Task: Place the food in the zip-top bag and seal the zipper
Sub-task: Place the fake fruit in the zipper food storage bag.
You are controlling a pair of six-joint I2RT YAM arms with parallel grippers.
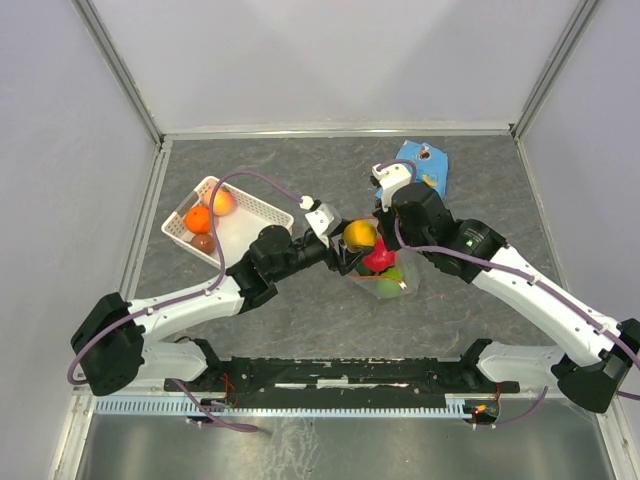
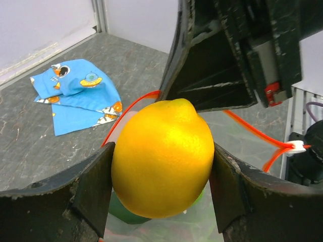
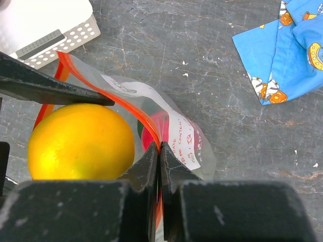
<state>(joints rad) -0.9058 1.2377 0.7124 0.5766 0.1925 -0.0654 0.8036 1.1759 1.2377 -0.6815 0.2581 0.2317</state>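
A lemon [image 2: 161, 156] is gripped across its width by the left gripper [image 2: 161, 174], jaws set wide on it. Its long axis runs along the fingers, nub uppermost in the wrist view, and it is poised at the mouth of the bag [image 1: 392, 272]. One lip of the zipper [image 3: 101, 88] is pinched by the right gripper [image 3: 159, 166], jaws nearly shut on it, apparently so that the mouth is propped open toward the left arm. A red fruit [image 3: 151, 136] and a green fruit [image 1: 390, 287] are seen inside the bag. Three fruits [image 1: 198, 218] lie in the basket [image 1: 250, 215].
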